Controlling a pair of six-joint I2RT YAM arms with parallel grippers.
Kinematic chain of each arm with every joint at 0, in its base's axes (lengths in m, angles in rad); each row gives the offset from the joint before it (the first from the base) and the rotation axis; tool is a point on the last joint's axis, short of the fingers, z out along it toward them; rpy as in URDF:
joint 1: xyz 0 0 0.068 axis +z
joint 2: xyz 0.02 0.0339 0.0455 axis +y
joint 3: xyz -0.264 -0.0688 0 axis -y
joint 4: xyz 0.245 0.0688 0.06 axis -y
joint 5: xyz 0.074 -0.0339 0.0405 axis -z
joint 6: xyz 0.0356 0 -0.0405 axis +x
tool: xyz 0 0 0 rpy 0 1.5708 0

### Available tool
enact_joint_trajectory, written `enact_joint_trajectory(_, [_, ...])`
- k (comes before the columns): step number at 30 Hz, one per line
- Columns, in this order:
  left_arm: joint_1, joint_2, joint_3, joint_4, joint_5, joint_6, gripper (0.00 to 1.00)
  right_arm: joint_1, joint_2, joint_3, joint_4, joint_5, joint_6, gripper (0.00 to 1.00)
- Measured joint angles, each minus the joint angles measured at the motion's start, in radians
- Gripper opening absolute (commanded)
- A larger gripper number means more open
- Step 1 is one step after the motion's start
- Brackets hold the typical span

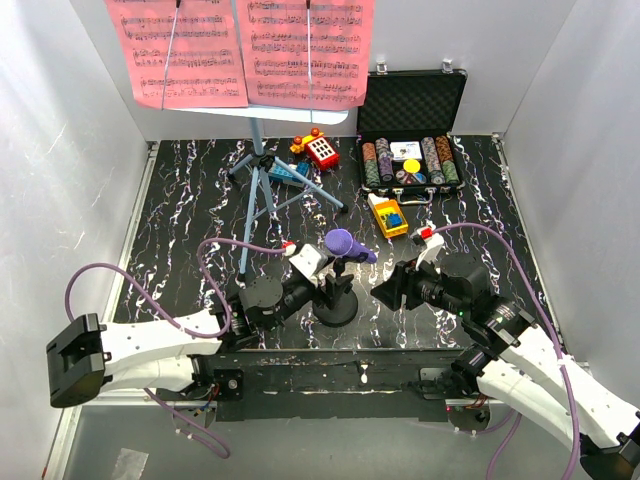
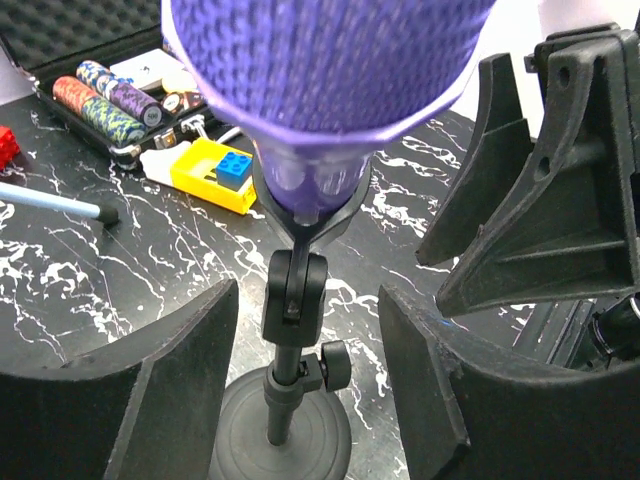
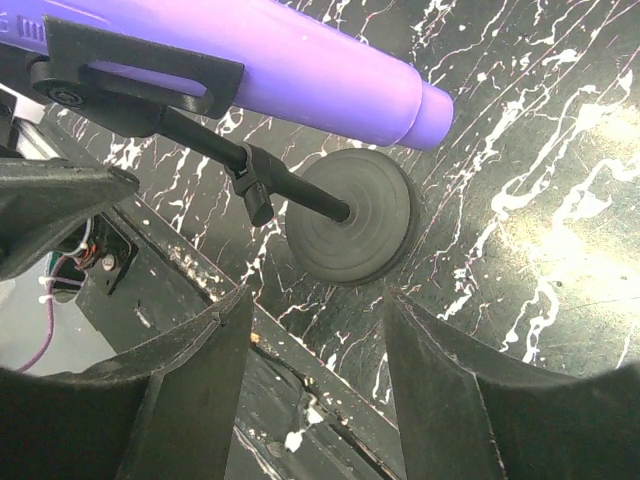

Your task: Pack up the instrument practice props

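**Both grippers open at the mic stand, nothing held**

- Purple microphone (image 1: 345, 244) sits in the clip on top of the thin black mic stand (image 2: 285, 375). The stand is upright on its round base (image 1: 337, 306), at the middle of the marbled black table (image 1: 190, 215), close to the near edge. The mic lies tilted across the clip, with its mesh head towards the left arm.
- Left gripper (image 1: 318, 278): jaws spread wide. In the left wrist view the stand's pole and clip joint rise between the two fingers (image 2: 170, 400), with a gap on either side. No contact, nothing gripped.
- Right gripper (image 1: 385, 290): just right of the stand, facing it, jaws also wide apart. The right wrist view shows only table between its fingers (image 3: 480, 400). The base lies beyond the fingertips and the mic body passes above. It holds nothing.
- Light-blue music stand (image 1: 262, 165) is upright at the far left of centre, tripod legs splayed. Two pink sheet-music pages (image 1: 240, 50) rest on its desk, well apart from both arms.
- Open black poker chip case (image 1: 410, 150) is at the far right, with chips in rows inside.
- Red toy (image 1: 320, 150) stands beside the tripod. Yellow toy (image 1: 388, 216) is between the case and the mic.
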State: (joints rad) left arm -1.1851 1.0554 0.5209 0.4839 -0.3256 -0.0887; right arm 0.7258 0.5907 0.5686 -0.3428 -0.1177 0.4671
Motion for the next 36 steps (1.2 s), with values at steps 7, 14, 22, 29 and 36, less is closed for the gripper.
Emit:
enact_joint_trajectory(7, [0.0,0.023,0.025,0.019,-0.005,0.036,0.23,0.0,0.0,0.0,0.0,0.0,0.0,0.63])
enact_joint_trajectory(14, [0.0,0.053,0.032,0.042,-0.014,0.059,0.0,0.0,0.0,0.0,0.0,0.0,0.0,0.63])
enact_joint_trajectory(22, [0.0,0.1,0.033,0.105,-0.026,0.066,0.0,0.0,-0.007,0.01,-0.015,0.003,-0.004,0.62])
enact_joint_trajectory(29, [0.0,0.109,-0.024,0.158,-0.042,0.034,0.0,0.0,-0.016,0.036,-0.034,0.011,-0.027,0.62])
enact_joint_trajectory(36, [0.0,0.118,-0.098,0.167,-0.054,-0.019,0.0,0.0,-0.008,0.04,-0.044,0.008,-0.042,0.61])
